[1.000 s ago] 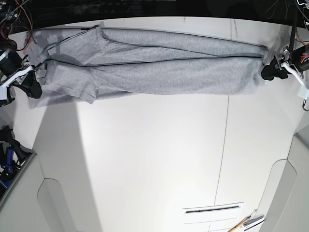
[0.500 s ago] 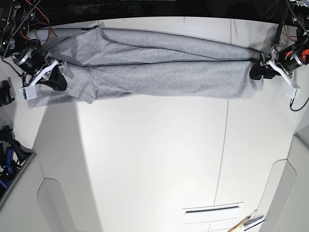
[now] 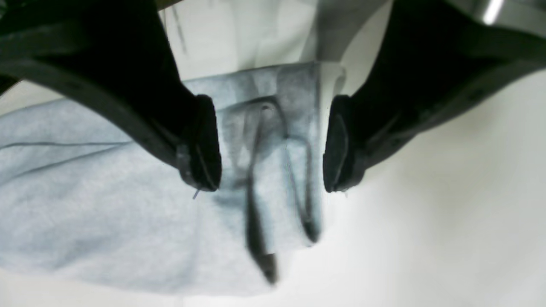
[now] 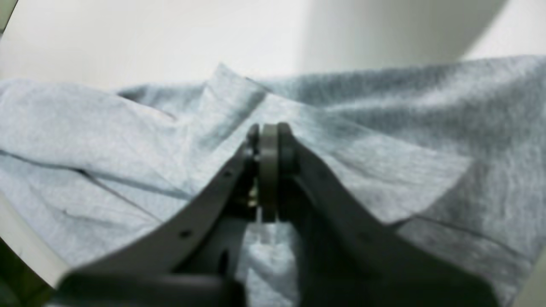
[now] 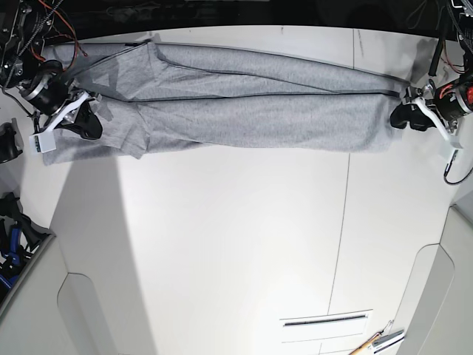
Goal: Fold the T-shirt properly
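Observation:
The grey T-shirt [image 5: 251,111] lies folded lengthwise in a long band across the far side of the white table [image 5: 236,244]. Over its right end, my left gripper [image 5: 401,116] stands open. In the left wrist view its pads [image 3: 204,145] straddle the creased end of the cloth [image 3: 106,192] without touching it. My right gripper [image 5: 90,127] sits on the sleeve end at the left. In the right wrist view its tips [image 4: 268,130] are pressed together on the fabric [image 4: 106,128], which rises in a flap around them.
A tool with an orange handle [image 5: 377,342] lies at the front right edge beside a slot [image 5: 325,319] in the tabletop. Black and blue gear [image 5: 11,229] sits off the table's left side. Cables [image 5: 44,22] hang at the far left corner.
The right gripper moved inward from the table's left edge onto the sleeve end, then held still. The left gripper pushed inward, then drew back slightly toward the right.

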